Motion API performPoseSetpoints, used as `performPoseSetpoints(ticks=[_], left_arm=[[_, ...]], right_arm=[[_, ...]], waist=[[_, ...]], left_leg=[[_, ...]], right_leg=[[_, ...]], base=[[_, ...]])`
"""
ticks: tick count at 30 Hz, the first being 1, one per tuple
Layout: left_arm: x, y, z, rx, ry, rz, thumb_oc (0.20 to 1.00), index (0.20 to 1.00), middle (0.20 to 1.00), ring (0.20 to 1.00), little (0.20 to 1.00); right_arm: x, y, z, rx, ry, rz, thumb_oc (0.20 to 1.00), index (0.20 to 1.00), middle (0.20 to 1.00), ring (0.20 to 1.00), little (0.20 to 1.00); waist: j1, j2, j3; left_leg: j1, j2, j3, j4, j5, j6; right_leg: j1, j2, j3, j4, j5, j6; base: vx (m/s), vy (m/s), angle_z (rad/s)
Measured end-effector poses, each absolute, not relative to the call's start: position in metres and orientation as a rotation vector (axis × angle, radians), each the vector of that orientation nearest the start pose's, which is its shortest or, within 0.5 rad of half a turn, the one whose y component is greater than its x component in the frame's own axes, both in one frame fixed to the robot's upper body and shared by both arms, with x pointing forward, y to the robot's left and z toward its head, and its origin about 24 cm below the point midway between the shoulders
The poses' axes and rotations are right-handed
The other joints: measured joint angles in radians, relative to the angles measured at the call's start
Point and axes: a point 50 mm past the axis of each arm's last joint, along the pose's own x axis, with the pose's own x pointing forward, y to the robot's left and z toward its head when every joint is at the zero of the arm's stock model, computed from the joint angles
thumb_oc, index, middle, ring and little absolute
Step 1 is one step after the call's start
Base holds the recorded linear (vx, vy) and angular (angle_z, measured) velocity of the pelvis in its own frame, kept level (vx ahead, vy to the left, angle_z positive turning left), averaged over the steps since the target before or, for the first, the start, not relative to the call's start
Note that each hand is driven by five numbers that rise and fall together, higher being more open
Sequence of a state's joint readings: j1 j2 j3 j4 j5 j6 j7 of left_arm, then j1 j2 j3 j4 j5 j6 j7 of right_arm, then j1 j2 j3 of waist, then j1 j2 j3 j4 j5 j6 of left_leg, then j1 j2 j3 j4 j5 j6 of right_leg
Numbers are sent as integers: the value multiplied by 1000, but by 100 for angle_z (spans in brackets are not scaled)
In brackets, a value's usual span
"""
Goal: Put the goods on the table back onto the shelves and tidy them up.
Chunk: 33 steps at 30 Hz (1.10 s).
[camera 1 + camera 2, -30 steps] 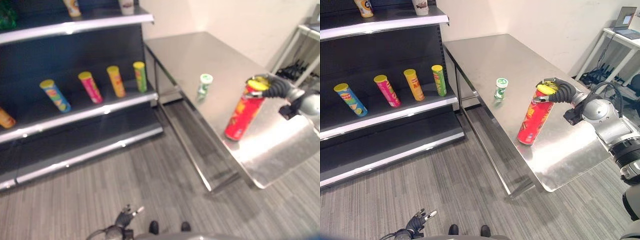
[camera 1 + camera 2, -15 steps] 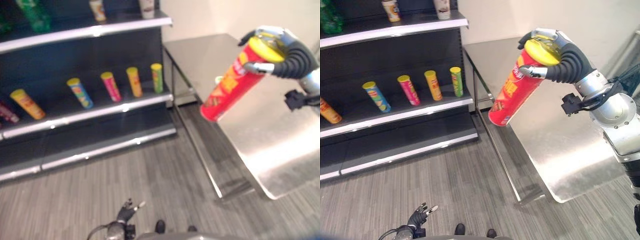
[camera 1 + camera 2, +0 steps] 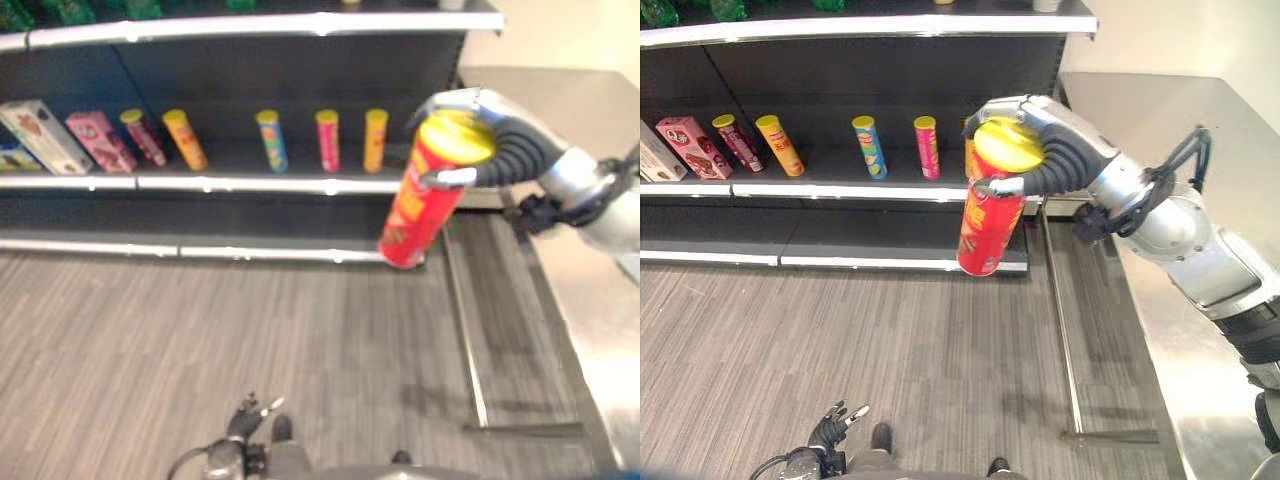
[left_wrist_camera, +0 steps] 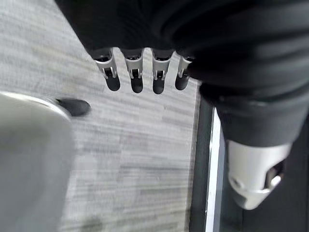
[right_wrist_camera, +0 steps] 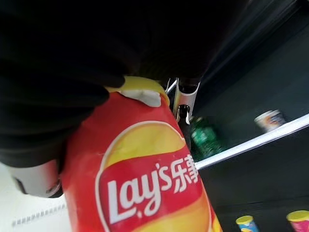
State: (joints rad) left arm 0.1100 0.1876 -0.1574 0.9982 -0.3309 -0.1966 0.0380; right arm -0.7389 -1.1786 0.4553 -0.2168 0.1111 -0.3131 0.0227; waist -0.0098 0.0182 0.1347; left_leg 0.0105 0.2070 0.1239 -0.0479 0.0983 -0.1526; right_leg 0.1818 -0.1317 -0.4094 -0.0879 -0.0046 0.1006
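Here the right hand [image 3: 1040, 150] grasps the red chip can [image 3: 987, 222] near its yellow lid, fingers and thumb curled round it, and the can hangs tilted in the air in front of the shelves [image 3: 890, 190], clear of the floor and to the side of the steel table [image 3: 1160, 110]. Smaller cans [image 3: 868, 147] stand on the middle shelf behind it. The left hand [image 4: 140, 72] hangs low over the floor, well short of the shelves, fingers straight and relaxed.
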Motion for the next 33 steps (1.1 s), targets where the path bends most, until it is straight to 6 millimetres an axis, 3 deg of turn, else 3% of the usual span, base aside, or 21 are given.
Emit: performPoseSetpoints(ticks=[1,4,6,7,8,9,10,11,12,13,14,18,21,29,31,32,33], left_arm=[[112,210,-147,-20,900,188,1000,1000,1000,1000,1000],[122,216,-143,9,878,178,1000,1000,1000,1000,1000],[127,209,-142,47,872,118,1000,1000,1000,1000,1000],[133,211,-139,71,856,100,1000,1000,1000,1000,1000],[134,217,-138,95,853,102,1000,1000,1000,1000,1000],[134,225,-136,113,854,112,1000,1000,1000,1000,1000],[134,226,-136,115,854,116,1000,1000,1000,1000,1000],[135,229,-136,124,861,119,1000,1000,1000,1000,1000],[139,232,-134,131,854,120,1000,1000,1000,1000,1000],[136,236,-135,141,869,129,1000,1000,1000,1000,1000],[137,232,-136,137,870,122,1000,1000,1000,1000,1000],[120,213,-145,113,908,71,1000,1000,1000,1000,1000],[106,207,-149,91,945,73,1000,1000,1000,1000,1000],[117,206,-146,83,908,73,1000,1000,1000,1000,1000],[115,202,-147,72,915,70,1000,1000,1000,1000,1000],[112,200,-148,66,923,69,1000,1000,1000,1000,1000],[112,200,-149,67,929,70,1000,1000,1000,1000,1000]], right_arm=[[269,-159,280,-1126,-892,524,200,200,200,200,200],[270,-157,276,-1167,-888,524,200,200,200,200,200],[274,-156,276,-1190,-881,512,200,200,200,200,200],[276,-154,269,-1200,-856,531,200,200,200,200,200],[276,-153,267,-1214,-855,536,200,200,200,200,200],[276,-153,267,-1218,-852,538,200,200,200,200,200],[278,-154,267,-1219,-850,534,200,200,200,200,200],[279,-154,267,-1223,-842,533,200,200,200,200,200],[281,-156,265,-1226,-826,525,200,200,200,200,200],[285,-160,265,-1229,-807,508,200,200,200,200,200],[287,-164,264,-1233,-796,496,200,200,200,200,200],[294,-173,274,-1253,-779,433,200,200,200,200,200],[297,-175,272,-1246,-763,421,200,200,200,200,200],[303,-191,268,-1236,-701,361,200,200,200,200,200],[303,-194,269,-1239,-693,350,200,200,200,200,200],[303,-195,269,-1244,-691,346,200,200,200,200,200],[303,-196,268,-1243,-684,343,200,200,200,200,200]], waist=[[-23,-12,1],[2,-51,-1],[2,-25,-6],[0,-7,-9],[7,-11,-8],[12,-16,-8],[14,-16,-6],[-7,-11,-3],[-18,-12,-3],[-14,-19,-6],[-28,-18,-7],[-8,-12,-7],[-5,-10,-7],[-6,-12,38],[-5,15,44],[-5,34,45],[-4,34,50]], left_leg=[[13,-27,-11,-41,-3,6],[-7,-121,-35,-40,-3,49],[-5,-181,-82,-41,-10,110],[-4,-206,-144,-40,-13,136],[-6,-215,-159,-40,-16,161],[-7,-224,-170,-40,-19,167],[-6,-225,-197,-40,-27,185],[-9,-213,-225,-40,-14,175],[-10,-203,-251,-40,-12,172],[-12,-202,-278,-40,-9,167],[-12,-199,-311,-41,-4,160],[-28,-172,-298,-41,5,142],[-30,-152,-281,-41,-2,110],[-93,-172,-249,86,12,40],[-95,-158,-240,65,-14,27],[-102,-150,-240,55,-43,42],[-122,-149,-243,64,-49,38]], right_leg=[[2,-30,-4,7,1,14],[-17,-122,14,60,5,39],[-43,-199,33,218,-8,54],[-97,-225,155,330,-73,79],[-128,-207,218,344,-98,84],[-145,-197,235,333,-100,85],[-177,-155,305,333,-132,78],[-186,-84,395,302,-147,72],[-189,-21,443,262,-147,65],[-189,28,460,191,-129,55],[-166,49,464,166,-84,15],[-101,79,420,24,-18,-8],[-87,102,423,-1,-10,-18],[-83,90,397,17,-33,-44],[-90,102,394,22,-38,-52],[-103,108,393,27,-38,-53],[-106,102,401,24,-40,-58]], base=[[66,262,82],[44,317,60],[29,306,119],[59,213,110],[113,168,92],[119,92,34],[88,16,54],[64,-43,69],[47,-54,91],[47,-70,96],[22,-103,88],[51,-110,35],[70,-117,0],[106,-39,13],[298,54,12],[255,33,5],[288,31,13]])
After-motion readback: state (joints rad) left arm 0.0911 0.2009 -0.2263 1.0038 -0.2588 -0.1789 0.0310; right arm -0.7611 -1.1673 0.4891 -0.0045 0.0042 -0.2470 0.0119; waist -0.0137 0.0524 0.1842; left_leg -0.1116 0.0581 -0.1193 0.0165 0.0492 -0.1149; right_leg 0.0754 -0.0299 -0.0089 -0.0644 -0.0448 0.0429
